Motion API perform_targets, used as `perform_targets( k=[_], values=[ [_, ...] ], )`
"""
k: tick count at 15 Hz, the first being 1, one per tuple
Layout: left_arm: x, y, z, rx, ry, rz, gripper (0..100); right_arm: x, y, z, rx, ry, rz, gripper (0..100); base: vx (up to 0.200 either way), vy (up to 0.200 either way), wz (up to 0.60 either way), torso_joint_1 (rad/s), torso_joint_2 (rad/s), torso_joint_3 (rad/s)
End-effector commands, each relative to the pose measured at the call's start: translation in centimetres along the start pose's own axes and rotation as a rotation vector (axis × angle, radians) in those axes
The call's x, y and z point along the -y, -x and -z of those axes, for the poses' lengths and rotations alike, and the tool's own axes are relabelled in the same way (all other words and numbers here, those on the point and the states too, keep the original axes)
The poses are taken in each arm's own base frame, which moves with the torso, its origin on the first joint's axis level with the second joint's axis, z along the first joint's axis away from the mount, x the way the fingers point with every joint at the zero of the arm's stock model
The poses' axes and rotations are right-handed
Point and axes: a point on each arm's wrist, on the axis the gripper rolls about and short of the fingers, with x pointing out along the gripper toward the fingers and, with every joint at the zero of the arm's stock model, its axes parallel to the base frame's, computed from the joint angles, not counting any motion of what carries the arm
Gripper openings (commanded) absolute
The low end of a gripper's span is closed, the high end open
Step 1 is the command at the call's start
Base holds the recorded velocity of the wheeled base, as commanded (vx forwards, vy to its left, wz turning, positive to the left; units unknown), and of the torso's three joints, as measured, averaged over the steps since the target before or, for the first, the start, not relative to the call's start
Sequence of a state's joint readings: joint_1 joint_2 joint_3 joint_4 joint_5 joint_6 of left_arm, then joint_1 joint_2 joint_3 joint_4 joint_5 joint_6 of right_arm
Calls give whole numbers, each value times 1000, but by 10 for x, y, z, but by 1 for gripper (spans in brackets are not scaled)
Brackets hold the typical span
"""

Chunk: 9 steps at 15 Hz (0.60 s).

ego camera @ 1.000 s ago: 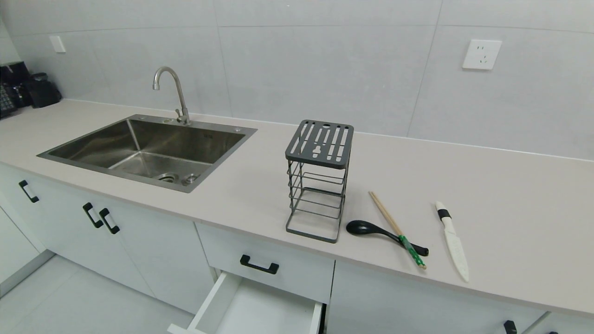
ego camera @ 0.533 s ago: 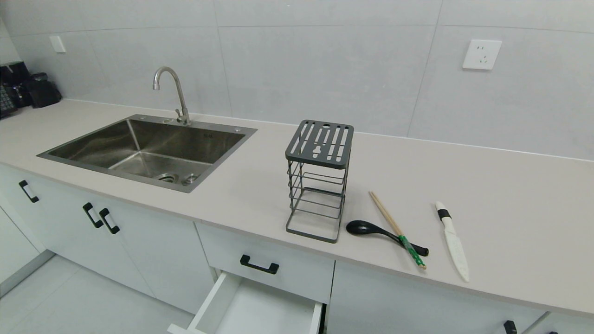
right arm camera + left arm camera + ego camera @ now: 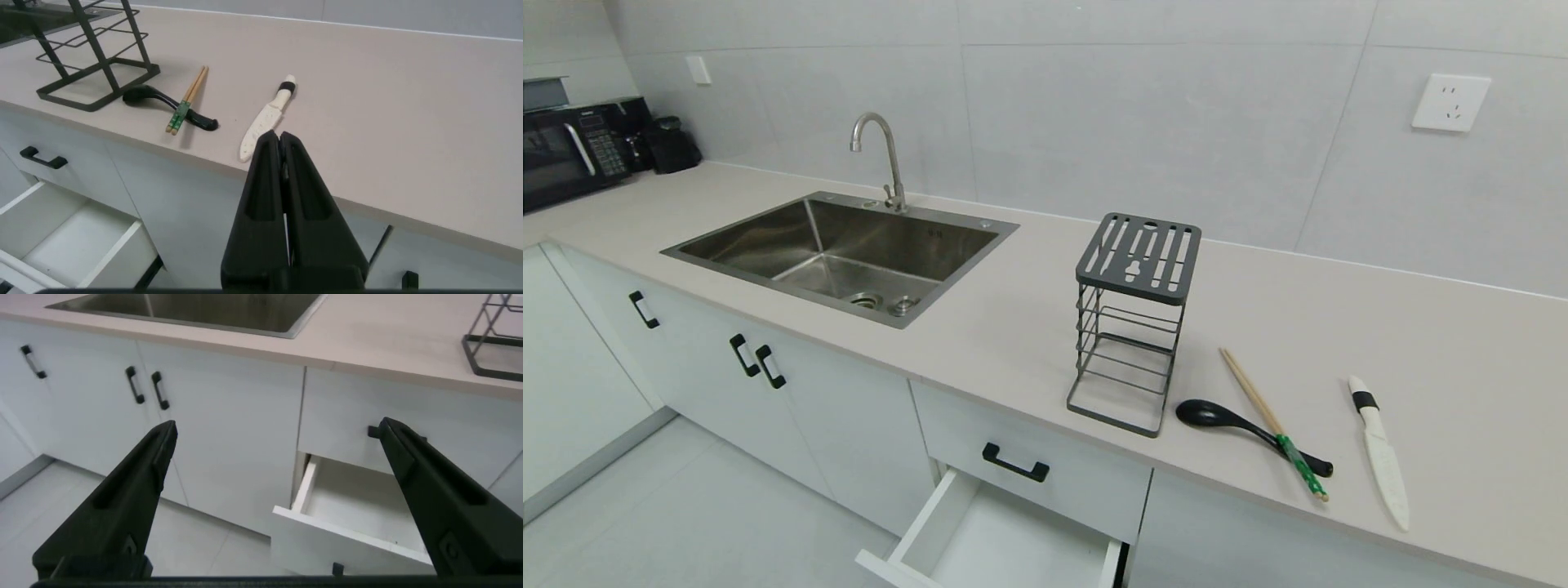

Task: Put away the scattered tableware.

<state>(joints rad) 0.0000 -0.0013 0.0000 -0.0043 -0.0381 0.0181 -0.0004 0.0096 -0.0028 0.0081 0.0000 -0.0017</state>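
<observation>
On the counter, right of a dark wire rack [image 3: 1135, 318] with a slotted top, lie a black spoon [image 3: 1241, 425], a pair of wooden chopsticks [image 3: 1270, 420] with green ends resting across the spoon's handle, and a white knife [image 3: 1379, 449]. The right wrist view looks down on the spoon [image 3: 167, 100], chopsticks [image 3: 186, 100], knife [image 3: 265, 131] and rack [image 3: 90, 57]. My right gripper [image 3: 282, 137] is shut and empty, held in front of the counter edge near the knife. My left gripper [image 3: 278, 429] is open and empty, low before the cabinet fronts.
A drawer [image 3: 980, 539] stands pulled out below the rack, seen also as the drawer [image 3: 351, 514] under my left gripper. A steel sink [image 3: 784, 290] with a faucet [image 3: 882, 155] lies to the left. A microwave [image 3: 564, 151] stands at the far left.
The whole head view has shifted, so the camera moved; the microwave has come into sight. The tableware and rack lie as before.
</observation>
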Motion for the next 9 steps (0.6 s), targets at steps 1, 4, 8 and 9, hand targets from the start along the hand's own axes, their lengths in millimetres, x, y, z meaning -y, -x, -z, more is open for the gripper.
perform_targets(
  k=[1,4,8,9],
  values=[
    [0,0,0,-1,0,0,100,0,0,0,3,0,1,0,0,0,0,0,0,0],
    [0,0,0,-1,0,0,100,0,0,0,3,1,1,0,0,0,0,0,0,0],
    [0,0,0,-1,0,0,100,0,0,0,1,0,0,0,0,0,0,101,-190,-95],
    [0,0,0,-1,0,0,100,0,0,0,3,1,0,0,0,0,0,183,-354,-159]
  ],
)
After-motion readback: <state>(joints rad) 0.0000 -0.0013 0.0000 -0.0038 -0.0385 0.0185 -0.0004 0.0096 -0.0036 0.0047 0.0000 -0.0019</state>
